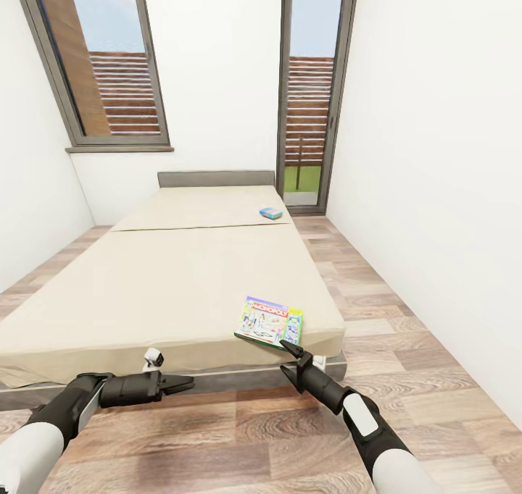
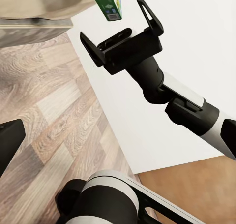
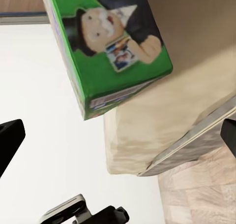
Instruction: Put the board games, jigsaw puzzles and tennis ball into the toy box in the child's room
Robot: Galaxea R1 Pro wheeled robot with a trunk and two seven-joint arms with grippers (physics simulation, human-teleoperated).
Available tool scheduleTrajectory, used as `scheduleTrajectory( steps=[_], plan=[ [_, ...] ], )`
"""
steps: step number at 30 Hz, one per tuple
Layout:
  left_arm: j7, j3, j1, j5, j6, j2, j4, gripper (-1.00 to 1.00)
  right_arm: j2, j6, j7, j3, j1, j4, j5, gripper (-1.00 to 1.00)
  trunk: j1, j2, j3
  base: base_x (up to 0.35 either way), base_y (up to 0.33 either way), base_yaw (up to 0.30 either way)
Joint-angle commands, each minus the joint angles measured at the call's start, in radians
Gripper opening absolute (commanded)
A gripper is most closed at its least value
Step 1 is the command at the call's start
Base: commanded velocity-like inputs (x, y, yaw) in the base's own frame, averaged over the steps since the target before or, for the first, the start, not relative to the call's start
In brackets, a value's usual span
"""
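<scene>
Both arms hang low before me: left gripper [image 1: 190, 384] jaws spread wide, right gripper [image 1: 291, 356] jaws spread wide just short of the Monopoly box [image 1: 270, 321] on the bed [image 1: 145, 291] corner at five o'clock. Small blue board game [image 1: 271, 212] lies far off at one o'clock.

Green Monopoly box [image 1: 269, 321] flat at bed corner, blue game [image 1: 271, 212] far end

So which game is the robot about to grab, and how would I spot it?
Find the big beige bed that takes up the middle of the room. Go to its near corner on the right-hand side, just above the right gripper, which is open. There lies the Monopoly box: large, flat and bright green, poking a little over the edge, unlike the small blue box far up by the headboard.
</scene>
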Motion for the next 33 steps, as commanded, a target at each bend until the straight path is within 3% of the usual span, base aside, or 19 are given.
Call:
scheduleTrajectory(
  steps=[1,18,33],
  plan=[
    [-0.003,-0.004,0.0,0.004,0.011,0.001,0.0,1.0,0.001,0.007,0.001,-0.006,-0.001,-0.001,-0.001,1.0,0.0,0.0,-0.001,0.0,0.0,0.0],
    [-0.003,-0.004,0.0,0.004,0.011,0.0,0.0,1.0,0.001,0.007,0.073,-0.003,-0.001,-0.008,0.005,1.0,0.0,0.0,-0.001,0.0,0.0,0.0],
    [-0.003,-0.004,0.0,0.004,0.009,0.0,0.0,1.0,-0.001,0.006,0.094,0.038,-0.001,-0.007,0.007,1.0,0.0,0.0,-0.001,0.0,0.0,0.0]
  ],
)
